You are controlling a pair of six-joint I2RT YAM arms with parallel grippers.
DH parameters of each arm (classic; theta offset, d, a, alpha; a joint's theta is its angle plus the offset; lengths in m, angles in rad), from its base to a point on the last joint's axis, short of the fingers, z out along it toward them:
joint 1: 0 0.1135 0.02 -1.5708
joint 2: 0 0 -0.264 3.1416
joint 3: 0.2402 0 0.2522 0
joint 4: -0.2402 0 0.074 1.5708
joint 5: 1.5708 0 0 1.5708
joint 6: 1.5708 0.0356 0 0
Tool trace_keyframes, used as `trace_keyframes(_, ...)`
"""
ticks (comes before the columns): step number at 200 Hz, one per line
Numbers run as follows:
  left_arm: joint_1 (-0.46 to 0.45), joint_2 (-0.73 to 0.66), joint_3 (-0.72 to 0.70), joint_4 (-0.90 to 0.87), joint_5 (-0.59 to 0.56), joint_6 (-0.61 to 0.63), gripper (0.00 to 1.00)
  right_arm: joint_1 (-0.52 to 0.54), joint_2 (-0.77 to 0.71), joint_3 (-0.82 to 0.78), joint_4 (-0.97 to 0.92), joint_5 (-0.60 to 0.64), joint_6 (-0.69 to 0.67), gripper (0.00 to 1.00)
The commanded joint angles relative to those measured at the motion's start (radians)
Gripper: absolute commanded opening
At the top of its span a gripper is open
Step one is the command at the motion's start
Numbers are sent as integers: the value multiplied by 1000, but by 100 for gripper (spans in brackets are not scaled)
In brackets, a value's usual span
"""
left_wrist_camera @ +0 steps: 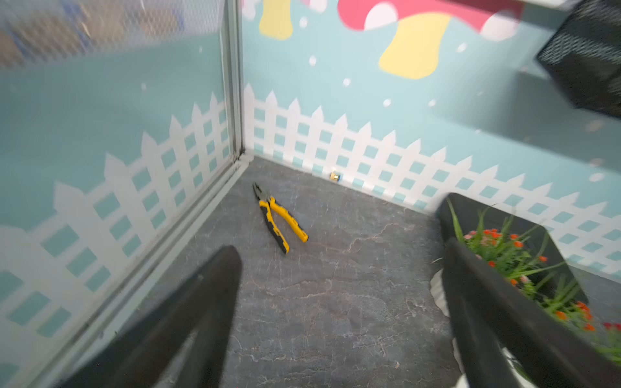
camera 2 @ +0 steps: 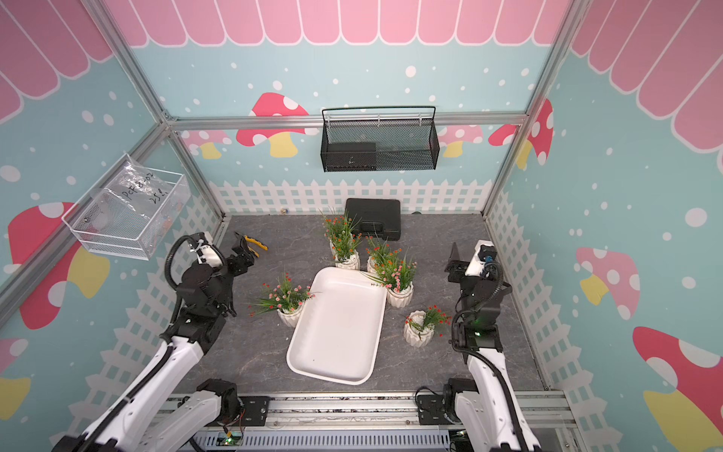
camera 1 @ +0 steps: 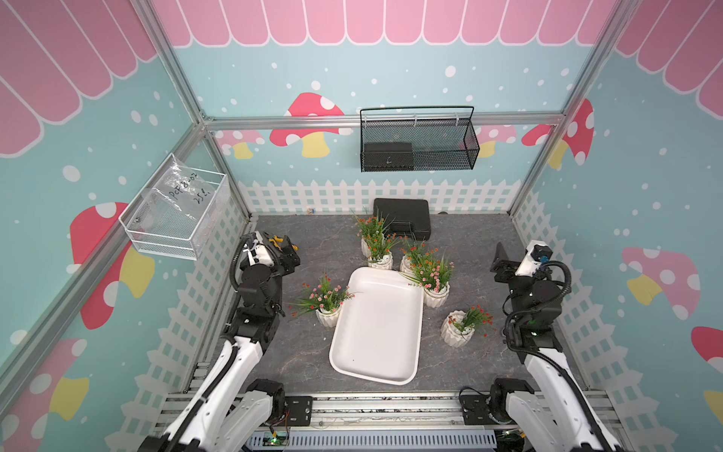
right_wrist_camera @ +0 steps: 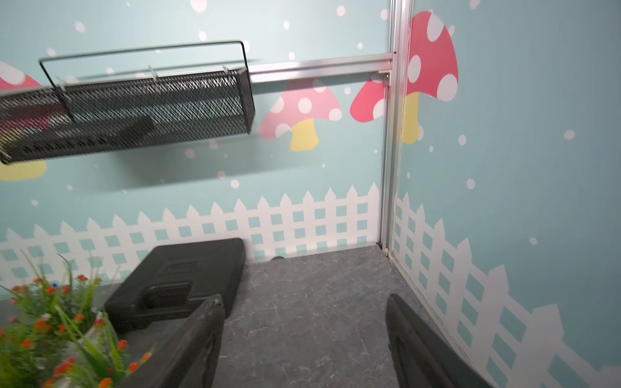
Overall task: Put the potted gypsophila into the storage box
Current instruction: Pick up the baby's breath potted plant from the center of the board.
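Reaches the left arm (camera 1: 234, 364) and the right arm (camera 1: 547, 375) forward, one at each side, elbows bent and lifted. Holds the left gripper (camera 1: 290, 250) raised at the left, pointing away from its base, jaws spread wide with nothing between. Holds the right gripper (camera 1: 500, 256) raised at the right, pointing the same way, jaws likewise parted and gripping nothing.

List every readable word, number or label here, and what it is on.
"PeT 8-02": handwritten on the clear plastic bag in the white wire basket.
"25 e": same bag, last character unclear.
White mark on the black box in the black mesh basket: unreadable.
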Motion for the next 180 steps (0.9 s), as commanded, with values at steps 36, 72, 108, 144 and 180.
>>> trace_keyframes(36,-36,-31,98,-390,476,-240,90,0,-28,185,-755,-104,52,75)
trace_keyframes(72,-117,101,179,-444,662,-180,84,-26,59,214,-856,-168,102,73)
trace_keyframes(108,-179,130,201,-446,695,-147,83,-194,158,207,-876,-243,95,73)
trace_keyframes(144,-187,122,193,-473,688,-144,80,-318,249,150,-846,-389,135,72)
trace_keyframes(180,-228,130,219,-527,673,-124,79,-318,278,123,-885,-387,193,72)
